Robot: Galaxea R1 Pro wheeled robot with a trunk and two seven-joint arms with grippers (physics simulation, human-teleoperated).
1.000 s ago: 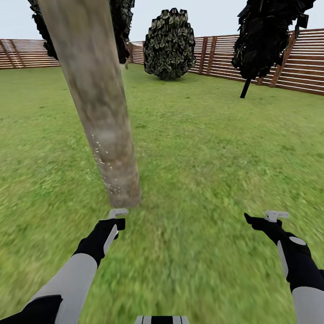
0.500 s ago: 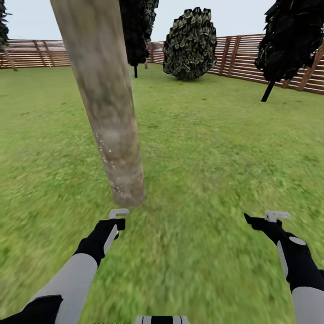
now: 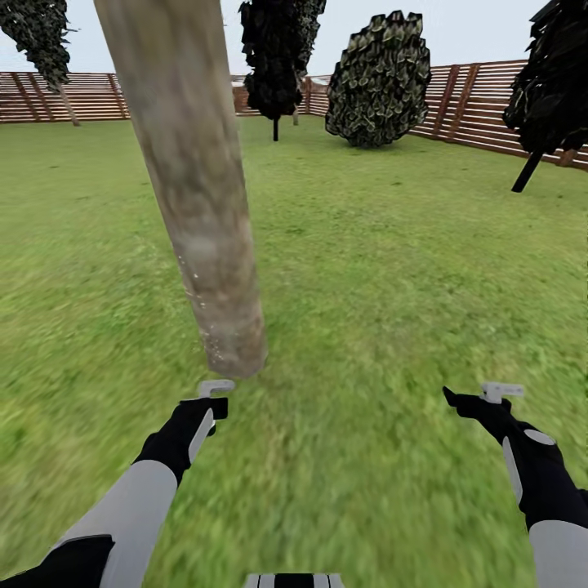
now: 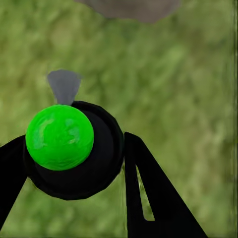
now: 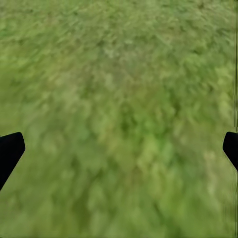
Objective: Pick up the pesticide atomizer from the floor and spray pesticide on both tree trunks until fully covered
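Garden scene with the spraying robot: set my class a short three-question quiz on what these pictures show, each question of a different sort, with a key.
1. True or false: the left hand is shut on the pesticide atomizer.
2. Multiple choice: the white specks of pesticide lie on the A) fence, B) lower tree trunk, C) round shrub.
3. Fill in: beneath the right hand, the right wrist view shows nothing but ____.

Key: 1 true, the left wrist view shows the fingers on both sides of the green-dotted atomizer. 2 B, on the tree trunk. 3 grass: the lawn, with the fingers spread wide.
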